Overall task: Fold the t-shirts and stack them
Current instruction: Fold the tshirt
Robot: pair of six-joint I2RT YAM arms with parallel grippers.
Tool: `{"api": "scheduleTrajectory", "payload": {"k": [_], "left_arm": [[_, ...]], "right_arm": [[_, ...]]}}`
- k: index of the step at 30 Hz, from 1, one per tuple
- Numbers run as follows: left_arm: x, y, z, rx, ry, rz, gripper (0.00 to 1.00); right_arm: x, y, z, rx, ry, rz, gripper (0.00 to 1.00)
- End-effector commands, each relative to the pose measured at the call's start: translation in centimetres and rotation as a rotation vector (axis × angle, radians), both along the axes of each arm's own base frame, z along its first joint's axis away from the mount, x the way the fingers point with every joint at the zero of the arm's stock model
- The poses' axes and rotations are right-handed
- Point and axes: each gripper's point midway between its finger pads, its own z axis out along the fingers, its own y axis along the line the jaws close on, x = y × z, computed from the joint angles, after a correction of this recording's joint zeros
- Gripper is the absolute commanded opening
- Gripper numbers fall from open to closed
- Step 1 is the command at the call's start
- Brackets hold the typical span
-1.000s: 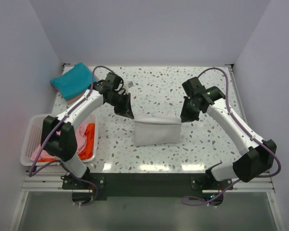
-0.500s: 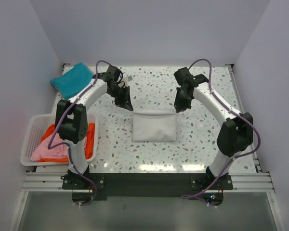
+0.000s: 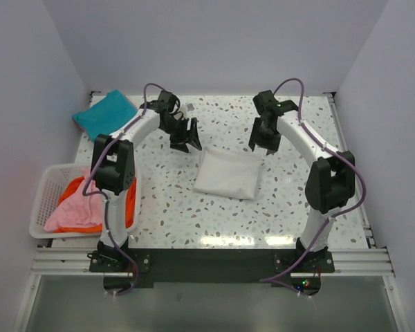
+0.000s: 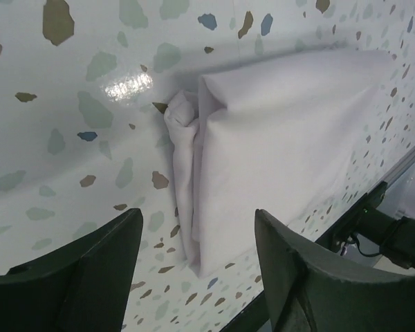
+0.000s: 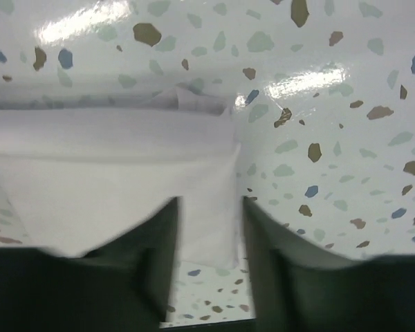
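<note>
A folded white t-shirt [image 3: 228,174] lies flat on the speckled table, slightly skewed. My left gripper [image 3: 189,138] hovers just beyond its far left corner, open and holding nothing. In the left wrist view the white t-shirt [image 4: 283,138] lies under and past the spread left gripper [image 4: 197,256]. My right gripper [image 3: 264,142] hangs over the far right corner, jaws apart. The right wrist view has the white t-shirt [image 5: 104,166] below the empty right gripper [image 5: 207,235]. A folded teal t-shirt [image 3: 105,114] rests at the far left corner.
A white lattice basket [image 3: 45,200] stands at the near left, holding a pink t-shirt [image 3: 72,216] and an orange t-shirt [image 3: 79,188]. The table's metal front rail [image 3: 207,259] runs along the near edge, with the arm bases on it.
Both grippers have opened and let go of the white t-shirt's far edge, then drawn back a little. The shirt now lies flat and slightly turned.
</note>
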Motion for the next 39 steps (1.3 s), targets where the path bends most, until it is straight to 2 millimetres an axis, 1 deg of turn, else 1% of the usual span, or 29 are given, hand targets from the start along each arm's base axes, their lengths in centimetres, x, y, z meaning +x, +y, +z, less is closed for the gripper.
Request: {"api": "scheduleTrajectory", "payload": {"k": [1, 2, 3, 4, 5, 6, 7, 8, 9, 11, 12, 13, 14, 15, 17, 18, 20, 21, 22, 23, 24, 28, 29, 30, 32, 33, 35, 36, 39], "left_arm": [[3.2, -0.1, 2.8, -0.035, -0.140, 0.035, 0.73], [3.7, 0.3, 2.9, -0.014, -0.162, 0.059, 0.75], [3.8, 0.6, 3.1, -0.009, -0.174, 0.071, 0.77], [3.3, 0.9, 3.4, -0.009, -0.181, 0.079, 0.80], [3.4, 0.9, 3.6, -0.014, -0.200, 0.086, 0.80], [2.7, 1.0, 3.7, -0.015, -0.198, 0.089, 0.81], [2.6, 1.1, 3.7, -0.017, -0.201, 0.090, 0.81], [2.2, 1.0, 3.7, -0.027, -0.196, 0.087, 0.81], [1.4, 1.2, 3.6, -0.029, -0.187, 0.088, 0.82], [1.1, 1.1, 3.7, -0.045, -0.195, 0.092, 0.82], [0.5, 1.2, 3.6, -0.048, -0.196, 0.093, 0.82], [0.6, 1.1, 3.8, -0.060, -0.211, 0.096, 0.82], [0.4, 0.9, 3.7, -0.073, -0.205, 0.093, 0.82], [-0.1, 1.0, 3.4, -0.077, -0.192, 0.092, 0.82], [-0.4, 0.6, 3.3, -0.100, -0.185, 0.089, 0.82], [-0.9, 0.6, 2.9, -0.106, -0.175, 0.088, 0.82], [-1.0, 0.2, 3.0, -0.128, -0.183, 0.093, 0.82], [-1.4, 0.2, 2.7, -0.134, -0.174, 0.093, 0.82], [-1.4, 0.0, 2.7, -0.143, -0.179, 0.097, 0.82], [-1.5, -0.1, 2.6, -0.151, -0.174, 0.095, 0.82], [-1.9, -0.2, 2.1, -0.149, -0.163, 0.093, 0.82], [-2.1, -0.8, 1.3, -0.145, -0.153, 0.090, 0.82], [-2.1, -0.9, 1.1, -0.143, -0.153, 0.090, 0.82], [-2.4, -1.2, 0.8, -0.140, -0.144, 0.085, 0.82], [-2.3, -1.5, 0.6, -0.144, -0.151, 0.083, 0.82], [-2.3, -1.8, 0.3, -0.144, -0.149, 0.081, 0.82], [-2.3, -2.0, 0.0, -0.142, -0.148, 0.082, 0.82], [-2.3, -2.0, -0.3, -0.136, -0.145, 0.085, 0.83], [-1.8, -1.8, -1.0, -0.116, -0.154, 0.096, 0.83]], "right_arm": [[2.8, -0.7, 2.6, -0.033, -0.120, 0.008, 0.61], [3.1, -0.7, 3.2, -0.036, -0.142, 0.012, 0.68], [3.4, -1.0, 3.8, -0.049, -0.166, 0.015, 0.71], [3.5, -1.1, 4.6, -0.053, -0.195, 0.031, 0.73], [3.8, -1.0, 5.2, -0.046, -0.226, 0.040, 0.74], [3.4, -0.9, 4.8, -0.043, -0.221, 0.055, 0.73], [3.2, -0.9, 5.5, -0.034, -0.246, 0.072, 0.73], [3.3, -0.5, 5.6, -0.024, -0.263, 0.086, 0.73], [2.7, -0.3, 4.9, -0.011, -0.246, 0.101, 0.73], [2.1, 0.6, 5.0, 0.011, -0.255, 0.130, 0.72], [1.6, 0.7, 4.4, 0.014, -0.238, 0.141, 0.72], [1.1, 1.4, 4.2, 0.040, -0.229, 0.163, 0.72], [0.9, 2.3, 3.9, 0.059, -0.230, 0.188, 0.72], [0.4, 2.7, 3.3, 0.071, -0.213, 0.203, 0.72], [-0.2, 4.6, 2.6, 0.115, -0.201, 0.258, 0.72], [-0.7, 5.2, 2.0, 0.129, -0.183, 0.279, 0.71], [-1.4, 6.6, 1.2, 0.146, -0.157, 0.327, 0.71], [-1.7, 6.8, 0.4, 0.138, -0.135, 0.340, 0.71], [-1.9, 7.0, -0.1, 0.131, -0.123, 0.354, 0.71], [-2.5, 7.6, -0.5, 0.146, -0.103, 0.377, 0.71], [-2.9, 7.7, -1.3, 0.143, -0.079, 0.384, 0.71], [-4.4, 7.9, -3.5, 0.143, -0.018, 0.409, 0.70], [-4.5, 8.0, -3.9, 0.149, -0.014, 0.412, 0.70], [-5.3, 8.0, -4.8, 0.159, 0.015, 0.418, 0.70], [-5.8, 8.3, -5.8, 0.174, 0.030, 0.422, 0.70], [-6.4, 8.3, -6.9, 0.175, 0.057, 0.426, 0.70], [-6.9, 8.3, -7.9, 0.168, 0.079, 0.438, 0.70], [-7.2, 8.1, -8.5, 0.162, 0.093, 0.441, 0.70], [-7.9, 8.5, -10.0, 0.151, 0.127, 0.466, 0.70]]}}
